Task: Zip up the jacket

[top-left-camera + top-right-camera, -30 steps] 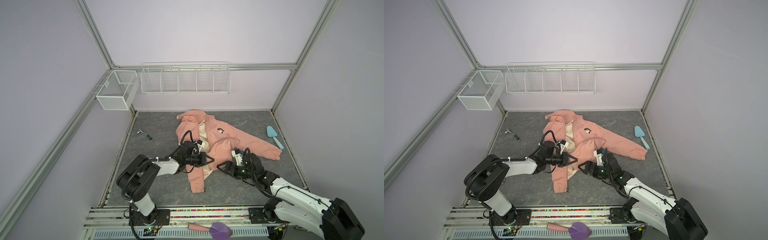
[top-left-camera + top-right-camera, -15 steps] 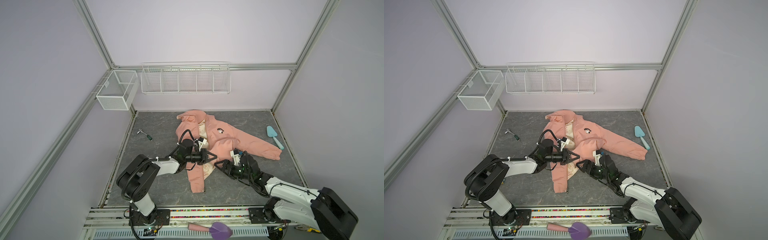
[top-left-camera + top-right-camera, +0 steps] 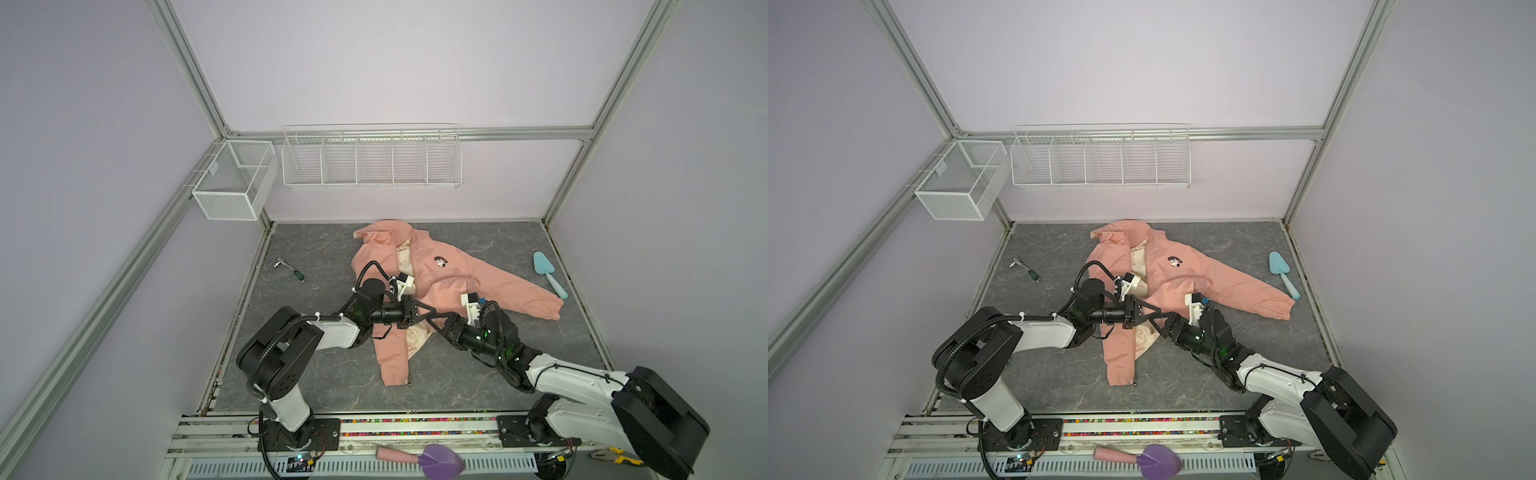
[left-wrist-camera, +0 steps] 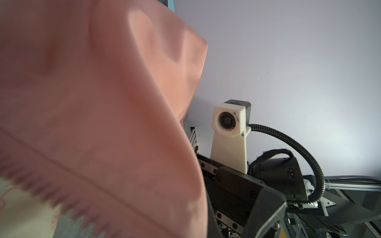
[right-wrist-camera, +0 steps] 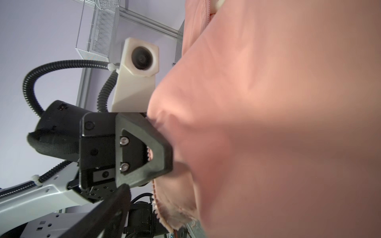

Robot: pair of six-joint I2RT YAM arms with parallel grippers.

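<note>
The jacket (image 3: 453, 286) lies face up in the middle of the bench (image 3: 316, 374), hood (image 3: 382, 232) toward the back edge and hem toward the front edge. I count one sleeve (image 3: 515, 295), stretched toward the right edge; the other is hidden from me (the left arm lies over that side). The front is open, with cream lining (image 3: 405, 262) showing between the panels and one badge (image 3: 439, 262) on the chest. My left gripper (image 5: 164, 157) has its fingers together, clamped on the toothed zip edge partway down the front; the teeth show through the finger's cut-out in the right wrist view. My right gripper (image 3: 437, 327) sits just beside it, fingers spread wide. I see only one finger (image 5: 111, 212) in its own wrist view, the other being behind blurred pink cloth, so I cannot tell whether it touches the fabric. Both wrist views are mostly filled with out-of-focus jacket. Two loose tools lie on the bench: a small hand tool (image 3: 291, 270) near the left edge and a blue trowel (image 3: 547, 272) near the right edge, the first well apart from the jacket, the trowel's handle right beside the sleeve's cuff. One purple scoop (image 3: 432, 457) lies past the front edge. Two wire holders hang on the walls: a mesh box (image 3: 232, 187) by the back left corner and a rack (image 3: 370, 158) of five compartments along the back.
</note>
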